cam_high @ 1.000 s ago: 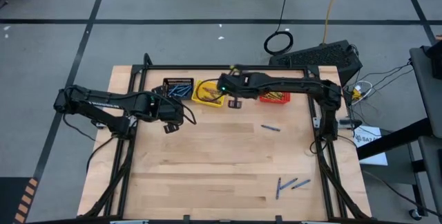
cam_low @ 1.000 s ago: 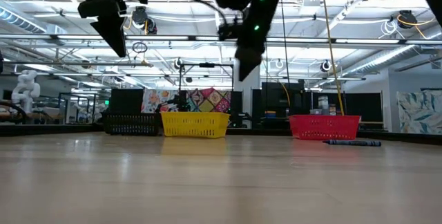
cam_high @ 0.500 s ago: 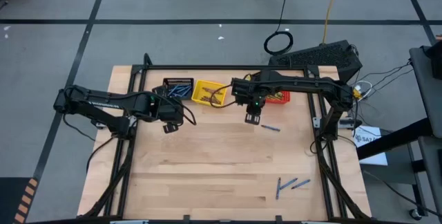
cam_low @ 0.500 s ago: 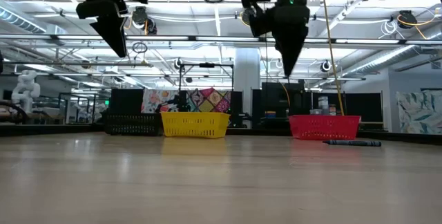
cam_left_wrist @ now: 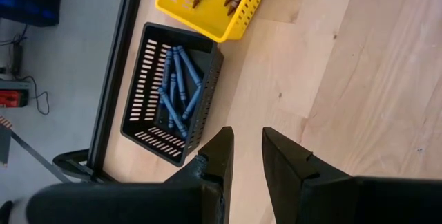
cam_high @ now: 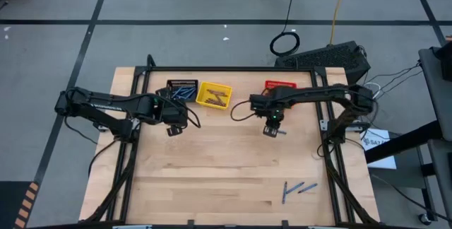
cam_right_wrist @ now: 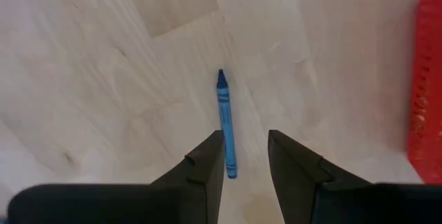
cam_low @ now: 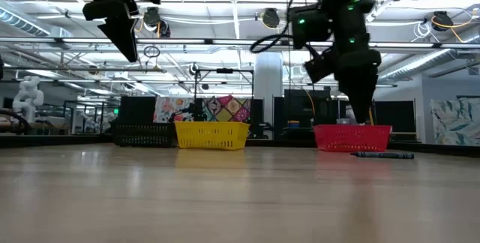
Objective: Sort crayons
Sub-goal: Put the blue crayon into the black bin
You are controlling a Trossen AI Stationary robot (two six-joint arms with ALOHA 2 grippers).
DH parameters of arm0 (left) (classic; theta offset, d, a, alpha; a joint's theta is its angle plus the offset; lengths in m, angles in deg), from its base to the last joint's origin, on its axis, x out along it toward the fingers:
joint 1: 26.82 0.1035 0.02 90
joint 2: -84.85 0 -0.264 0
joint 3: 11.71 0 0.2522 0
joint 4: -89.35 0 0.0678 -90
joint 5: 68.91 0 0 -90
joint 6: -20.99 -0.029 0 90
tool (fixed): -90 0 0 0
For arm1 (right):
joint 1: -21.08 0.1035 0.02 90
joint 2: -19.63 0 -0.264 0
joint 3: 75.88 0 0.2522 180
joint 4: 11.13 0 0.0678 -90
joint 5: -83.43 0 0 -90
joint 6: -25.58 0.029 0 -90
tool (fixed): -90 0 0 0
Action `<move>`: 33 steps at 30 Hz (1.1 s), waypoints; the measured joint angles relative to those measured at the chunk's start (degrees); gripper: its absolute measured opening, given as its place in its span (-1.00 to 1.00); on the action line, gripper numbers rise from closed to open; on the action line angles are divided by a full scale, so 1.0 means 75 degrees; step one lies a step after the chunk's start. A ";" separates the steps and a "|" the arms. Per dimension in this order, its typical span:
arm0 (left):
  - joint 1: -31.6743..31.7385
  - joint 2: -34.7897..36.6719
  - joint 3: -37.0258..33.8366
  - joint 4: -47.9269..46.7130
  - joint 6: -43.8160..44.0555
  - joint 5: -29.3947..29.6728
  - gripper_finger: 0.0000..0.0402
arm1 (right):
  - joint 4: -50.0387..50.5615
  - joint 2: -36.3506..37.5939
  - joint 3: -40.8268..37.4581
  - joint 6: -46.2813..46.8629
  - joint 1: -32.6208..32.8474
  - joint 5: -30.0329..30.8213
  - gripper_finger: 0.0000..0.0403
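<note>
The right gripper (cam_high: 271, 130) hangs over the wooden table (cam_high: 212, 172), just in front of the red basket (cam_high: 280, 86), with its two dark fingers (cam_right_wrist: 207, 162) pointing down and set a narrow gap apart, holding nothing. Seen from its wrist, a blue crayon (cam_right_wrist: 224, 124) lies flat on the wood directly beyond the fingertips, its near end in line with the gap between them and its tip pointing away; the fingers are not closed on it, and whether they touch it cannot be told. From table height that gripper (cam_low: 361, 112) hangs above the red basket's rim, clear of the tabletop, and the crayon (cam_low: 382, 154) lies on the wood below it. To the gripper's left along the far edge stand the yellow basket (cam_high: 214, 95), holding tan-brown crayons (cam_high: 217, 98), and beyond that the black basket (cam_high: 181, 91), holding a heap of blue crayons (cam_left_wrist: 177, 89). Well away from the right gripper, near the table's front edge, three more crayons (cam_high: 296, 188) lie loose together on the wood, blue as far as can be seen. The left gripper (cam_high: 171, 128) waits over the table just in front of the black basket; its fingers (cam_left_wrist: 221, 158) also stand a narrow gap apart with nothing between them, and from table height it (cam_low: 124, 37) hangs high above the surface.
</note>
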 joint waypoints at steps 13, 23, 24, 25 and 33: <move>0.0000 0.0000 -0.0003 0.0023 0.0009 0.0000 -0.65 | -0.1976 0.2173 -0.2481 0.1035 0.0009 -0.0003 -0.50; 0.0000 -0.0002 -0.0003 0.0427 0.0006 0.0000 -0.65 | -0.2688 0.2113 -0.2958 0.0787 0.0017 -0.0382 -0.50; -0.0001 0.0000 -0.0003 0.0423 0.0006 0.0000 -0.65 | -0.2706 0.2107 -0.2958 0.0787 0.0020 -0.0377 -0.50; -0.0003 0.0000 -0.0003 0.0425 0.0009 0.0000 -0.65 | -0.2718 0.2107 -0.2958 0.0787 0.0020 -0.0379 -0.50; -0.0001 -0.0001 -0.0003 0.0423 0.0012 0.0000 -0.65 | -0.3118 0.2025 -0.2958 0.0807 0.0020 -0.0373 -0.50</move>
